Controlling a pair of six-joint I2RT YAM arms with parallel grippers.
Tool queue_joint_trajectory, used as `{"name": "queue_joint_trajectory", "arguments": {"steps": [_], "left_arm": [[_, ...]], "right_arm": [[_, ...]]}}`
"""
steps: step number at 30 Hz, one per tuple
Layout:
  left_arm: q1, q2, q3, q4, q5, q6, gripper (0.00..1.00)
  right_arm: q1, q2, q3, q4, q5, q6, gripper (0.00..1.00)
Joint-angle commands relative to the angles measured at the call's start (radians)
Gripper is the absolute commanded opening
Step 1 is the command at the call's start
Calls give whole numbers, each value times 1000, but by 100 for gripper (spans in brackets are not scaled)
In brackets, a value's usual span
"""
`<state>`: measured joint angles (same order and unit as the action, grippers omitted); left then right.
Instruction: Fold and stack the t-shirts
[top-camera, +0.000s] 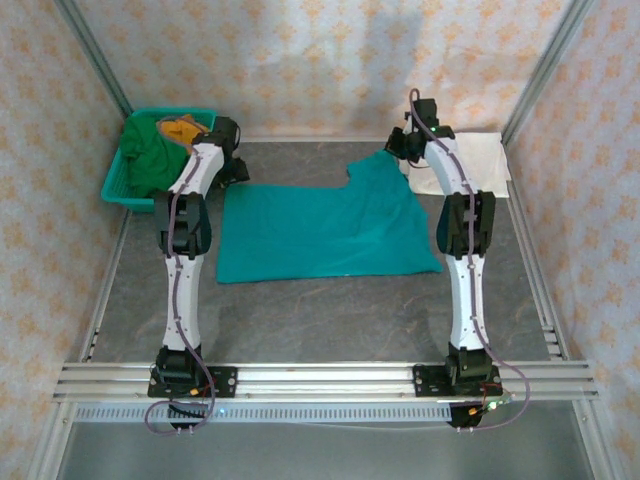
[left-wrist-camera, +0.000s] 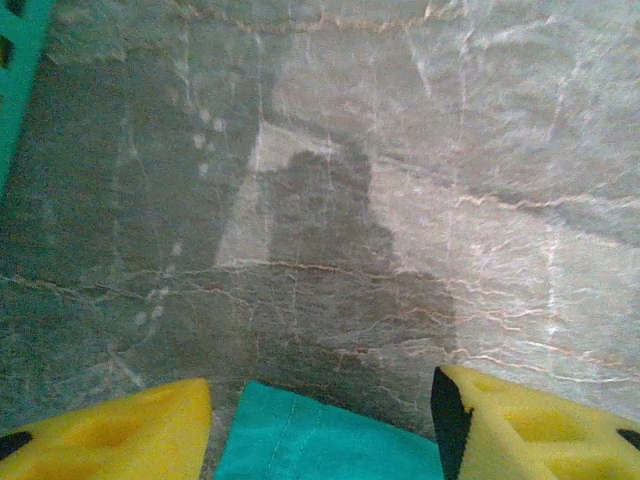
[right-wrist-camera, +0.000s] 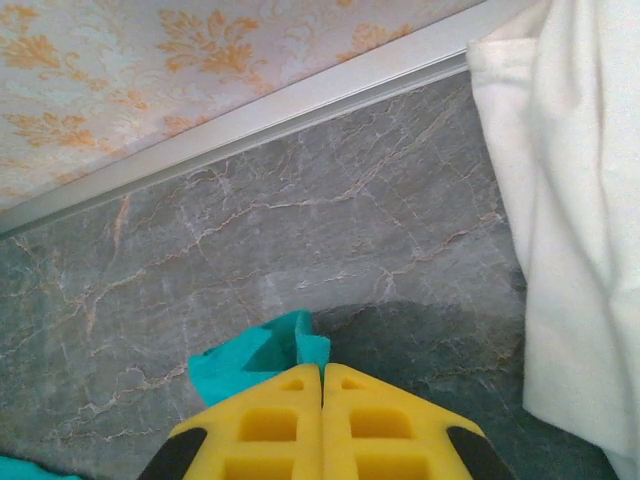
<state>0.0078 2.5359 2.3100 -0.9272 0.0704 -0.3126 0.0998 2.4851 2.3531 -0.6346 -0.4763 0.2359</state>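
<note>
- Top ext. view: the teal t-shirt (top-camera: 320, 230) lay spread flat mid-table (top-camera: 330, 320), between the 2 arms. Its far-right corner ran up to the right gripper (top-camera: 397, 150), prob. held high so that edge could be carried over for a fold. The left gripper (top-camera: 237, 170) sat low at the shirt's far-left corner, likely placed to take the matching corner so both ends could travel together. The white t-shirt (top-camera: 470, 160) lay far right, just beside the right gripper and apart from the teal one. It could be the stack's base or awaiting its turn; cannot tell which. The dark green t-shirt (top-camera: 148, 165) and orange t-shirt (top-camera: 180, 128) lay bunched in the basket (top-camera: 112, 188) at far left, not yet folded.
- Left wrist view: the left gripper (left-wrist-camera: 322, 390) was released, its 2 pads (left-wrist-camera: 120, 430) standing apart w/ a hemmed edge of the teal t-shirt (left-wrist-camera: 320, 450) between them, nothing pinched. It sat astride the edge, apparently ready to close.
- Right wrist view: the right gripper (right-wrist-camera: 322, 375) was clenched on a tuft of the teal t-shirt (right-wrist-camera: 255, 362), pads meeting, cloth poking out left of the tips, above bare table (right-wrist-camera: 250, 230). The white t-shirt (right-wrist-camera: 570, 200) lay along the right side, near the fingers but not touching.
</note>
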Motion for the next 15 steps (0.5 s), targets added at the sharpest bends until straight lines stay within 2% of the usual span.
{"name": "queue_joint_trajectory", "arguments": {"steps": [1, 4, 9, 13, 15], "left_arm": [[8, 8, -5, -41, -9, -11, 64], [8, -7, -43, -15, 2, -11, 65], [8, -7, -55, 1, 25, -3, 57], [8, 16, -34, -3, 42, 0, 48], [8, 21, -34, 4, 53, -2, 34]], "right_arm": [[-2, -109, -21, 36, 67, 18, 0], [-10, -132, -37, 32, 104, 36, 0], [-22, -162, -67, 43, 135, 41, 0], [-22, -162, -77, 46, 113, 39, 0], [-22, -164, -91, 56, 102, 43, 0]]}}
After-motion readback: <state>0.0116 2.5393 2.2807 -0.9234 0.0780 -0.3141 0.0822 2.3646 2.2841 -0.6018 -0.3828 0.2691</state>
